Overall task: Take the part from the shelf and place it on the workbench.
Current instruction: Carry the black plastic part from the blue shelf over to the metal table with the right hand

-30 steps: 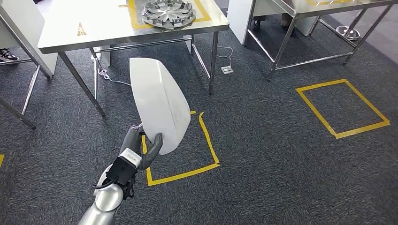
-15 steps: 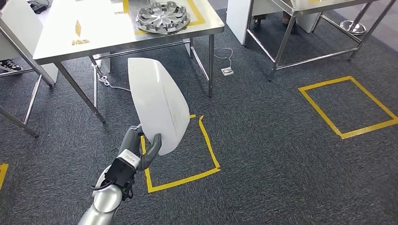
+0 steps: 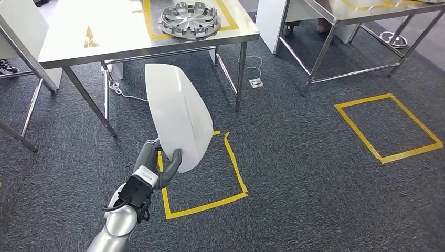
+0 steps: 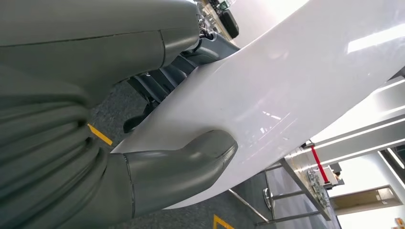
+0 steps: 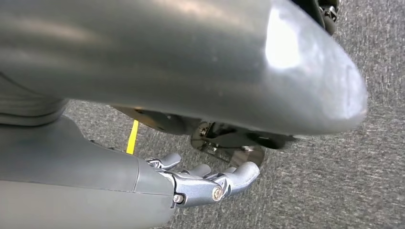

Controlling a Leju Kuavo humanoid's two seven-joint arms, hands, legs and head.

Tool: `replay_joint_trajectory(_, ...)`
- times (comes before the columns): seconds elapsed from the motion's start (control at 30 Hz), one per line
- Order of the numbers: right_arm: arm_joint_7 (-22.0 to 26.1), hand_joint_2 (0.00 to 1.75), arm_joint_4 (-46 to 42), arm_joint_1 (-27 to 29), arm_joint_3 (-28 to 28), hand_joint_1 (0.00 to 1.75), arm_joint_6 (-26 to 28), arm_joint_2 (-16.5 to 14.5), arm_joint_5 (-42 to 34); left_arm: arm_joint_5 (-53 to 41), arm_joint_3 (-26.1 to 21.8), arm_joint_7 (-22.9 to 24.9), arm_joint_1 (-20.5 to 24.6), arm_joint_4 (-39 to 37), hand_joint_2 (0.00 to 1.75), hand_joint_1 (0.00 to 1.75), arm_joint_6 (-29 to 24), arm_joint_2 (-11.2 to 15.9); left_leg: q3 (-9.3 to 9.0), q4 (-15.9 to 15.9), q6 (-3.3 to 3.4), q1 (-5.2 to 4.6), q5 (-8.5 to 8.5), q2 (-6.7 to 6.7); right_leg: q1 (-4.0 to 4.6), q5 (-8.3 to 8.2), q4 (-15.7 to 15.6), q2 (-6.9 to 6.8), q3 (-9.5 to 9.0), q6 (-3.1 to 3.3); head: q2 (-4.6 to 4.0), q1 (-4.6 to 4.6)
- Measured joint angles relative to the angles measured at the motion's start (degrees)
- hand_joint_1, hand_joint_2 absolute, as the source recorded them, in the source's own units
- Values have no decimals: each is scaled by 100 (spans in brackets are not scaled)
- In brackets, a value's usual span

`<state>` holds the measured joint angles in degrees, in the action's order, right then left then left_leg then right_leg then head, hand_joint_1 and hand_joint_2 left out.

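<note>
My left hand [image 3: 157,165] grips the lower edge of a large white curved panel [image 3: 178,118] and holds it upright in front of me, above the carpet. In the left wrist view the thumb [image 4: 191,162] presses on the panel's glossy face [image 4: 296,81], with the other fingers behind it. Ahead stands the steel workbench [image 3: 105,31]. It bears a silver wheel cover [image 3: 190,20] inside a yellow tape frame. My right hand [image 5: 205,181] hangs over the carpet, its fingers loosely apart and holding nothing.
A yellow tape square [image 3: 236,173] marks the floor just below the panel, and another [image 3: 389,126] lies to the right. A second steel table [image 3: 336,16] stands at the back right. A cable and socket [image 3: 255,82] lie beside the workbench leg.
The whole picture has shifted slightly, so the camera has moved; the workbench sits a little differently in frame. The left hand still holds the panel the same way.
</note>
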<state>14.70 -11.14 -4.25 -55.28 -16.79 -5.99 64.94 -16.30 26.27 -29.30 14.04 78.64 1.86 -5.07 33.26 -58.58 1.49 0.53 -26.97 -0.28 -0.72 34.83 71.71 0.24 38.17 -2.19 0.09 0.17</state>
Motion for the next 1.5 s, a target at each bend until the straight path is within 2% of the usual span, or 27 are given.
replay_joint_trajectory(0.03, -2, 0, 0, 9, -2, 0, 0, 0, -1, -1, 0, 1, -6, -5, 175, 175, 0, 1, -14, -6, 5, -3, -24, -5, -1, 8, 250, 0, 201, -3, 0, 0)
replay_joint_trajectory(0.07, -2, 0, 1, 17, -7, 0, 0, 0, -3, -2, 0, 1, -8, -10, 175, 175, 0, 2, -36, -13, 3, -5, -52, -12, -1, -98, 283, 0, 295, 2, 0, 1)
replay_joint_trajectory(0.1, -3, 0, 1, 21, -14, 0, 0, 1, -5, -2, 0, 1, -9, -12, 175, 175, 0, 2, -72, -20, -6, -5, -84, -21, 0, -315, 75, 0, 263, 16, 0, 2)
replay_joint_trajectory(0.17, -3, 0, -1, 21, -35, 0, 0, 3, -11, -3, 0, -1, -8, -12, 175, 175, 0, 1, -159, -28, -44, -13, -159, -33, 15, -793, -705, -2, -28, 65, 0, 1)
replay_joint_trajectory(0.23, -2, 0, -1, 12, -50, 0, -2, 5, -13, -3, 0, -3, -1, -13, 175, 175, 0, 0, -201, -30, -101, -30, -221, -38, 45, -966, -1217, -3, -252, 125, 0, -2)
replay_joint_trajectory(0.33, 2, 0, -1, 11, -56, 0, -8, 4, -14, -7, 0, -7, 7, -8, 175, 175, 0, 0, -240, 7, -197, -37, -268, -36, 45, -916, -1308, 1, -315, 210, 0, -2)
replay_joint_trajectory(0.4, 8, 0, -1, 17, -58, 0, -9, 4, -15, -7, 0, -14, 20, -2, 175, 175, -2, 2, -198, -172, -263, -37, -382, -24, 10, -890, -1344, 0, -391, 281, 0, -22)
replay_joint_trajectory(0.43, 10, 0, -1, 15, -58, 0, -10, 3, -15, -7, 0, -18, 25, -1, 175, 175, -3, 4, -83, -419, -288, -31, -496, -17, 0, -874, -1356, -3, -431, 314, 0, -32)
replay_joint_trajectory(0.5, 12, 0, -1, 9, -59, 0, -12, 3, -15, -7, 0, -20, 19, -14, 175, 175, -4, 17, 369, -1221, -324, -22, -787, -9, 2, -821, -1356, -5, -488, 358, 0, -49)
replay_joint_trajectory(0.53, 11, 0, -1, 11, -60, 0, -13, 2, -15, -8, 0, -20, 9, -24, 175, 175, -4, 27, 586, -1546, -335, -17, -855, -9, 3, -794, -1356, -4, -516, 364, 0, -50)
replay_joint_trajectory(0.57, 11, 0, -1, 16, -61, 0, -13, 2, -14, -8, 0, -19, 2, -33, 175, 175, -4, 35, 731, -1702, -342, -13, -814, -7, 2, -763, -1355, 0, -550, 361, 0, -50)
replay_joint_trajectory(0.6, 10, 0, -1, 21, -62, 0, -14, 2, -14, -9, 0, -19, 1, -39, 175, 175, -4, 40, 751, -1613, -343, -8, -655, -5, 2, -732, -1354, 4, -591, 352, 0, -51)
replay_joint_trajectory(0.63, 9, 0, 0, 24, -62, 0, -16, 1, -13, -9, 0, -19, 2, -43, 175, 175, -4, 41, 655, -1297, -339, -2, -399, -1, 0, -695, -1353, 9, -644, 336, 0, -50)
replay_joint_trajectory(0.67, 9, 0, 0, 24, -62, 0, -18, 0, -14, -9, 0, -20, 5, -44, 175, 175, -4, 42, 505, -875, -330, 3, -131, 6, -2, -654, -1352, 12, -695, 314, 0, -51)
replay_joint_trajectory(0.73, 8, 0, 0, 17, -64, 0, -22, -2, -15, -12, 0, -22, 14, -51, 175, 175, -4, 44, 226, -222, -282, -2, 146, 12, 21, -576, -1334, 20, -748, 248, 0, -52)
replay_joint_trajectory(0.87, 6, 0, -1, 3, -75, 0, -32, 0, -29, -27, 0, -33, 26, -64, 175, 175, -5, 37, 149, -83, -119, -11, 93, -13, 29, -494, -1311, 16, -765, 129, 0, -40)
replay_joint_trajectory(0.93, 6, 0, -1, -3, -79, 0, -37, -1, -36, -29, 0, -36, 46, -66, 175, 175, -6, 23, 108, -69, -45, 7, 65, -8, 16, -332, -989, 6, -625, 69, 0, -26)
replay_joint_trajectory(1.0, 5, 0, -1, -2, -83, 0, -42, -2, -40, -30, 0, -36, 61, -79, 175, 175, -7, 16, 81, -67, 0, 4, 27, 4, 9, -43, -213, 0, -172, 29, 0, -13)
replay_joint_trajectory(1.07, 4, 0, -1, 11, -85, 0, -46, -2, -40, -31, 0, -36, 63, -105, 175, 175, -7, 15, 48, -68, 13, -3, -14, 3, 7, 61, 387, 0, 253, 19, 0, -11)
replay_joint_trajectory(1.1, 4, 0, -1, 17, -86, 0, -47, -2, -40, -31, 0, -36, 63, -118, 175, 175, -7, 14, 17, -68, 8, -4, -39, -3, 8, -72, 363, 0, 310, 27, 0, -10)
replay_joint_trajectory(1.13, 3, 0, -1, 20, -87, 0, -48, -2, -41, -31, 0, -36, 65, -127, 175, 175, -7, 11, -26, -68, -1, -4, -68, -9, 8, -306, 105, 0, 247, 43, 0, -8)
replay_joint_trajectory(1.2, 2, 0, -1, 19, -90, 0, -49, -1, -45, -31, 0, -36, 76, -138, 175, 175, -7, 2, -115, -71, -41, -14, -139, -17, 23, -802, -726, -2, -62, 95, 0, -6)
replay_joint_trajectory(1.23, 1, 0, -1, 14, -91, 0, -50, -1, -48, -31, 0, -36, 87, -143, 175, 175, -7, -3, -140, -74, -69, -23, -169, -19, 36, -927, -1038, -3, -187, 122, 0, -7)
replay_joint_trajectory(1.27, -1, 0, -1, 10, -92, 0, -51, -1, -50, -32, 0, -36, 98, -149, 175, 175, -7, -7, -154, -70, -100, -29, -191, -19, 51, -964, -1209, -3, -255, 146, 0, -8)
replay_joint_trajectory(1.4, -4, 0, -1, 18, -96, 0, -54, -3, -52, -33, 0, -40, 124, -164, 175, 175, -9, -12, -173, -83, -226, -35, -271, -11, 36, -913, -1300, 6, -323, 253, 0, -14)
replay_joint_trajectory(1.43, -5, 0, -1, 19, -96, 0, -54, -4, -51, -32, 0, -46, 132, -164, 175, 175, -13, -12, -105, -236, -254, -35, -353, -6, 19, -903, -1319, 4, -357, 288, 0, -21)
replay_joint_trajectory(1.5, -7, 0, -1, 12, -96, 0, -52, -4, -40, -28, 1, -60, 136, -169, 175, 175, -21, -5, 248, -898, -294, -28, -629, 2, 14, -860, -1332, 0, -417, 345, 0, -36)
